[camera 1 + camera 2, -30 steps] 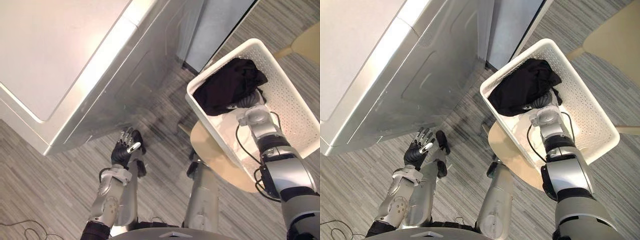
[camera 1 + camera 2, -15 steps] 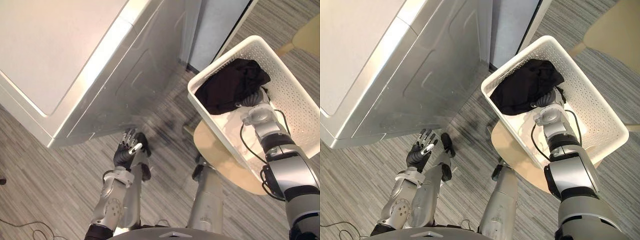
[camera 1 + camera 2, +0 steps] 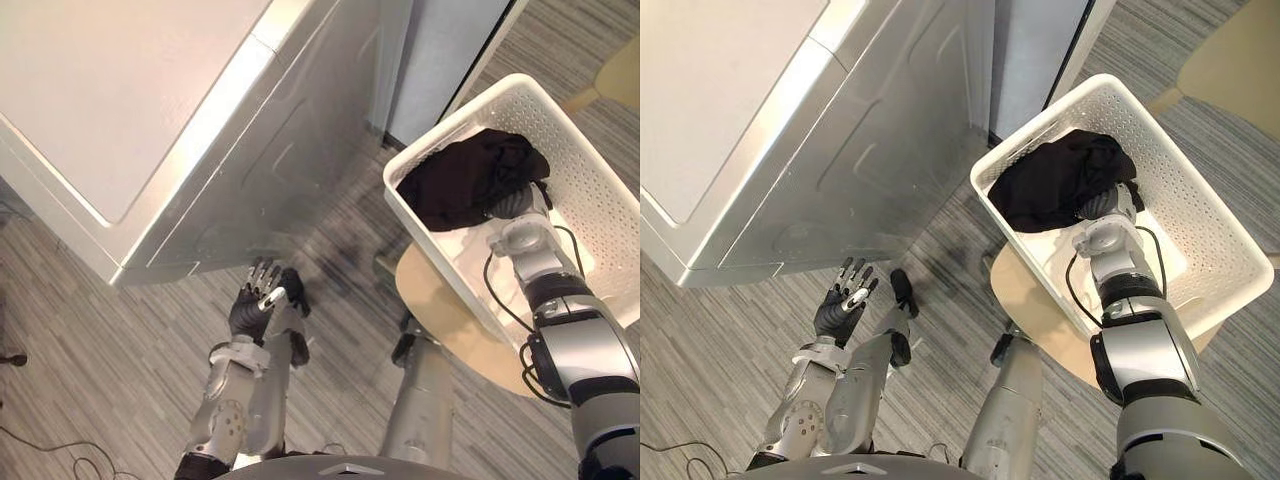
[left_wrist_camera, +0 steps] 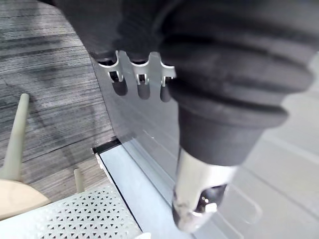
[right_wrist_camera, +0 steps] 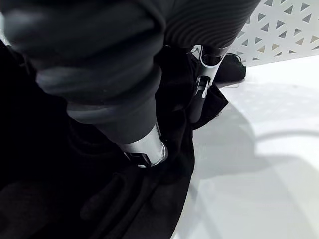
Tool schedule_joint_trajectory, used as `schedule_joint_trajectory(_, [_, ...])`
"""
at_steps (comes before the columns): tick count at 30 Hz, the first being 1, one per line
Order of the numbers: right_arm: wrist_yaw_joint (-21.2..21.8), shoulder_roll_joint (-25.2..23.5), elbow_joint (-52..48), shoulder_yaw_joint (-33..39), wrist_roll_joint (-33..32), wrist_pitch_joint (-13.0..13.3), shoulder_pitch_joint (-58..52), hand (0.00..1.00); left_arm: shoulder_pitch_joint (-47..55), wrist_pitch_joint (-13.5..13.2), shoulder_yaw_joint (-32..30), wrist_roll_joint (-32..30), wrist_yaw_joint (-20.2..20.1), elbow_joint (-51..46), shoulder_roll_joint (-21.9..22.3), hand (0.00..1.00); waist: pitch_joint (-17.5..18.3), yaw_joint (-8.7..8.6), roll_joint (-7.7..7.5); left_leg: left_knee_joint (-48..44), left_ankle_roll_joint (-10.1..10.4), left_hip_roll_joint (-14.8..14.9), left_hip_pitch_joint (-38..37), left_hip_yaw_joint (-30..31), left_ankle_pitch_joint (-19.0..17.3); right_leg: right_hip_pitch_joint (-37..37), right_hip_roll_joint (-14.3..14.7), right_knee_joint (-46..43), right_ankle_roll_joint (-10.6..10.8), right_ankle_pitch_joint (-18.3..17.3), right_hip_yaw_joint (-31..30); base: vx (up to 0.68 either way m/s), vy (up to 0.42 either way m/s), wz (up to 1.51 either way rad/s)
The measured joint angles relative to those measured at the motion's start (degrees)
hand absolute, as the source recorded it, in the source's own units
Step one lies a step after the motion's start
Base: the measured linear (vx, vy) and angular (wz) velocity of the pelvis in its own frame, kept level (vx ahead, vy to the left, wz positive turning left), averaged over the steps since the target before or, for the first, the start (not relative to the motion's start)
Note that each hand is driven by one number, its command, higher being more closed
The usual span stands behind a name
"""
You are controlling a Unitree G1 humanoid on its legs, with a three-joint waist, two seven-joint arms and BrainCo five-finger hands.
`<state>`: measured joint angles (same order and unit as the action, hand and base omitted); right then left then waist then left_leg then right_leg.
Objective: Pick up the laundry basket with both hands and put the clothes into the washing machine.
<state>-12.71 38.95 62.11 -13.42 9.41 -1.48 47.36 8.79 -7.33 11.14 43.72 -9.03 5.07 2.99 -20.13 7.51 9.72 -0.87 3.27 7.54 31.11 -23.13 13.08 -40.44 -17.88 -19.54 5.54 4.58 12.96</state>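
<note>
You are emptying the laundry basket (image 3: 1202, 196).
Your right hand (image 3: 1108, 206) is lying in its black clothes (image 3: 1050, 186), grip I cannot tell; left hand (image 3: 840, 312) is hanging spread by the washing machine (image 3: 850, 150). Gather the whole bunch before lifting.

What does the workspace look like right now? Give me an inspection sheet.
surface: grey striped floor; round beige stool under the basket.
job's things: white laundry basket sits on the stool with black clothes inside; washing machine stands to the robot's front left.
clutter: nothing seen.
hands: left hand open, fingers spread, in the air near the machine; right hand inside the basket, reaching into the black clothes.
cables: thin cable on the floor at the lower left; black cables along the right arm.
surroundings: beige chair beyond the basket; grey panel beside the machine.
</note>
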Motion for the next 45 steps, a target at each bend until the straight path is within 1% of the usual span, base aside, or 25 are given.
schedule_joint_trajectory(15, [-0.7, 0.0, 0.0, 0.6, -0.6, 0.0, -0.4, 1.0, 0.4, 0.0, 0.0, 0.0, 0.0, 0.0, 0.0, 0.0, 0.1, 0.2, 0.12, 0.0, 0.0, -0.2, 0.1, 0.9, 0.0, 0.1, -0.1, -0.2, 0.1, -0.1, 0.3, -0.01, -0.031, 0.01])
schedule_joint_trajectory(20, [-2.6, -0.2, -0.3, 0.5, -1.3, 0.0, -1.3, 1.0, 0.4, 0.0, 0.1, 0.0, 0.1, 0.0, 0.0, 0.0, 0.1, 0.28, 0.12, 0.0, 0.0, -0.2, 0.1, 0.9, 0.0, 0.3, -0.1, 0.1, 0.1, -0.1, 0.4, 0.0, -0.027, 0.0])
schedule_joint_trajectory(25, [-3.1, -0.3, -0.5, 0.6, -1.4, 0.3, -1.7, 1.0, 0.4, 0.0, 0.2, 0.0, 0.3, 0.1, 0.0, 0.0, 0.1, 0.16, 0.11, 0.0, 0.0, -0.1, 0.2, 0.9, 0.0, 0.4, 0.0, 0.3, 0.1, -0.1, 0.4, 0.0, -0.014, 0.0])
schedule_joint_trajectory(27, [-3.8, -0.4, -0.9, 0.9, -2.4, 0.4, -2.1, 1.0, 0.4, 0.0, 0.2, 0.0, 0.5, 0.1, 0.0, 0.0, 0.1, 0.17, 0.09, -0.1, 0.0, 0.0, 0.2, 0.9, 0.0, 0.4, 0.0, 0.3, 0.1, -0.1, 0.5, 0.0, 0.0, 0.0])
schedule_joint_trajectory(31, [-5.1, -1.7, -3.0, 4.7, -3.2, 0.6, -4.7, 1.0, 0.4, 0.0, 0.2, 0.0, 1.2, 0.2, 0.0, 0.0, 0.0, 0.02, 0.02, -0.6, -0.2, 0.3, 0.2, 1.0, 0.0, 1.0, 0.1, 0.2, 0.1, -0.1, 0.9, 0.0, -0.002, 0.01])
schedule_joint_trajectory(32, [-5.4, -2.3, -3.9, 6.0, -3.5, 0.7, -6.0, 1.0, 0.4, 0.0, 0.2, 0.0, 1.3, 0.3, 0.0, 0.0, 0.0, -0.2, 0.0, -1.2, -0.5, 0.5, 0.2, 1.1, -0.3, 1.6, 0.1, 0.2, 0.2, -0.2, 1.3, 0.02, -0.023, 0.07])
schedule_joint_trajectory(34, [-5.4, -3.0, -5.3, 7.6, -4.7, 0.7, -8.4, 1.0, 0.4, 0.0, 0.2, 0.0, 1.3, 0.5, -0.1, 0.0, -0.1, -0.66, -0.15, -2.4, -0.4, 0.9, -0.1, 1.3, -0.7, 2.8, 0.1, 0.1, 0.3, -0.6, 1.9, 0.02, -0.039, 0.09])
schedule_joint_trajectory(36, [-5.3, -5.4, -8.4, 10.9, -5.5, 0.0, -11.6, 1.0, 0.3, 0.0, 0.3, 0.0, 1.3, 0.9, -0.6, 0.0, -0.2, -1.32, -0.61, -4.0, -0.3, 1.3, -1.4, 1.5, -1.8, 5.0, 0.2, 0.0, 0.4, -1.2, 2.3, 0.03, -0.058, 0.01])
schedule_joint_trajectory(38, [-4.9, -8.8, -13.4, 14.2, -5.8, -0.9, -15.9, 1.0, 0.1, -0.1, 0.4, -0.1, 1.4, 1.6, -1.4, 0.0, -0.7, -1.7, -1.29, -5.3, 0.0, 1.8, -4.2, 1.3, -3.1, 8.3, 0.4, -0.1, 0.4, -1.8, 2.4, 0.03, -0.064, -0.11])
schedule_joint_trajectory(39, [-4.9, -11.0, -17.7, 15.6, -6.4, -1.5, -19.4, 1.0, -0.1, -0.1, 0.6, -0.1, 1.4, 1.9, -2.1, 0.0, -0.9, -2.1, -1.71, -6.3, -0.1, 2.3, -5.9, 1.3, -3.7, 10.5, 0.5, -0.1, 0.4, -1.9, 2.7, 0.05, -0.073, -0.16])
schedule_joint_trajectory(40, [-4.9, -13.9, -25.0, 17.1, -6.8, -2.3, -24.1, 1.0, -0.2, -0.1, 0.9, -0.1, 1.4, 2.4, -3.1, 0.0, -1.2, -3.0, -2.28, -7.7, 0.2, 2.9, -8.1, 1.2, -5.1, 13.4, 0.9, 0.3, 0.6, -2.1, 3.2, 0.07, -0.091, -0.2])
schedule_joint_trajectory(41, [-4.9, -15.5, -31.6, 17.9, -6.8, -2.9, -27.4, 1.0, -0.3, -0.1, 1.1, -0.1, 1.4, 2.3, -3.9, 0.0, -1.6, -3.62, -2.96, -9.0, 0.8, 3.4, -9.7, 1.1, -6.5, 15.5, 1.2, 0.4, 1.0, -2.7, 3.1, 0.06, -0.065, -0.22])
schedule_joint_trajectory(42, [-4.9, -17.0, -40.6, 19.3, -6.8, -3.2, -31.5, 1.0, -0.6, -0.1, 1.5, -0.1, 1.7, 2.3, -4.9, 0.0, -1.6, -4.44, -3.76, -10.4, 0.8, 4.0, -11.4, 1.0, -8.0, 17.7, 1.4, 0.5, 0.8, -3.5, 3.1, 0.03, -0.029, -0.21])
schedule_joint_trajectory(43, [-5.0, -17.8, -46.6, 20.4, -6.3, -3.3, -34.0, 1.0, -0.8, -0.1, 1.8, -0.1, 2.3, 2.3, -5.5, 0.0, -1.2, -4.92, -4.66, -11.0, 0.9, 4.3, -12.4, 0.7, -8.9, 18.8, 1.5, 0.7, 1.0, -3.9, 3.0, 0.02, -0.009, -0.24])
schedule_joint_trajectory(44, [-5.0, -18.9, -52.9, 22.3, -4.3, -3.4, -36.7, 1.0, -1.0, 0.0, 2.1, -0.1, 2.7, 2.4, -6.3, 0.0, -0.2, -5.36, -6.1, -11.0, 1.0, 4.5, -13.8, 0.2, -9.3, 20.0, 1.7, 1.4, 1.2, -4.1, 3.0, 0.02, -0.004, -0.19])
schedule_joint_trajectory(45, [-5.0, -19.4, -55.7, 23.3, -3.7, -3.5, -37.8, 1.0, -1.2, 0.0, 2.2, -0.1, 2.7, 2.4, -6.7, 0.0, 0.1, -5.63, -6.62, -10.8, 1.0, 4.7, -14.4, 0.1, -9.3, 21.0, 1.9, 2.2, 1.3, -4.1, 3.2, 0.04, -0.007, -0.17])
